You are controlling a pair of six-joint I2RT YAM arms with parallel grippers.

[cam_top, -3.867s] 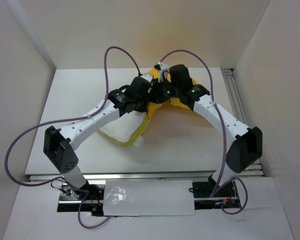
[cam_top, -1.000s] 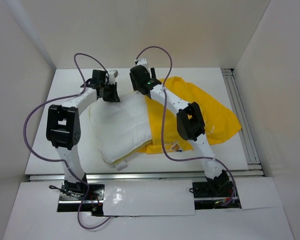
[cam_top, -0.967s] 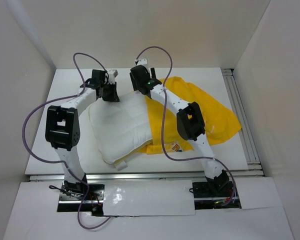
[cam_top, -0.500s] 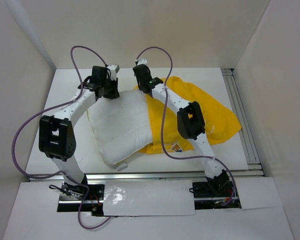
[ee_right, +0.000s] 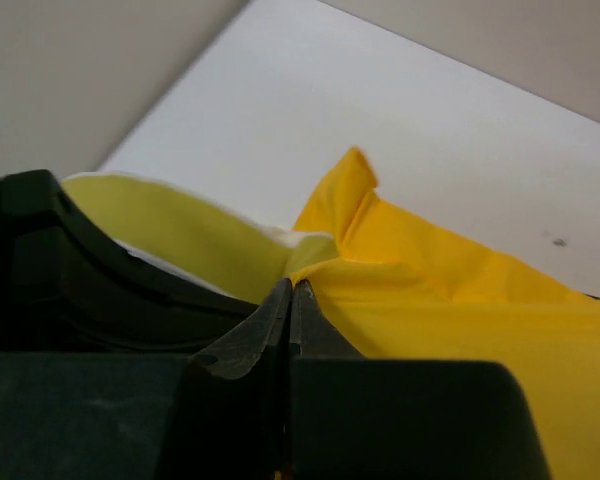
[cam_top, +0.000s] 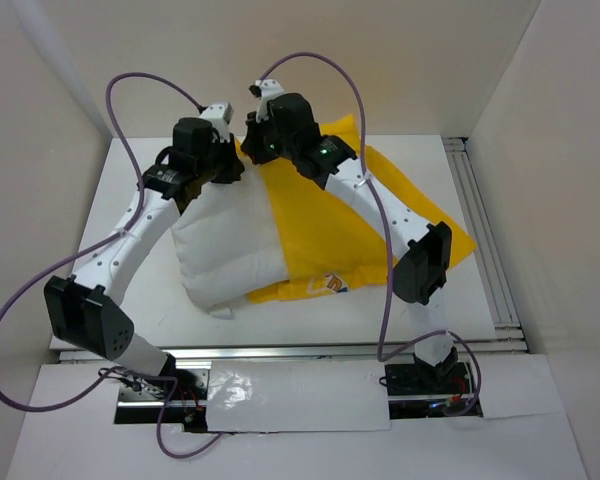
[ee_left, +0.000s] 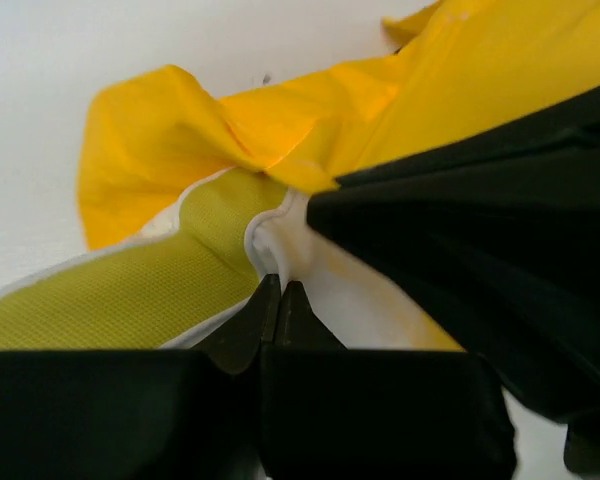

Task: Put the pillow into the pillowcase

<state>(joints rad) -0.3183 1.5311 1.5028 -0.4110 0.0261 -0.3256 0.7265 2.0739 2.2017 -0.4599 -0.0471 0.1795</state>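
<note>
White surface inside pale walls. Nearest, the pillow rests on its near edge, long axis running near-to-far, far end raised. The pillowcase spreads rightward and meets the pillow's right side. Farthest, the left claw is clamped on the pillow's seam corner and the right claw on the pillowcase edge. Insertion looks barely begun. Next, the mouth needs opening over that corner.

The end effector has its 2 fingers pressed together, tips nipping fabric right where the bright yellow pillowcase meets the pillow. The pillow's pale yellow edge band curves off to the left. A black part, too close to identify, fills the left. Beyond, the white counter runs to its edge at a beige wall.
</note>
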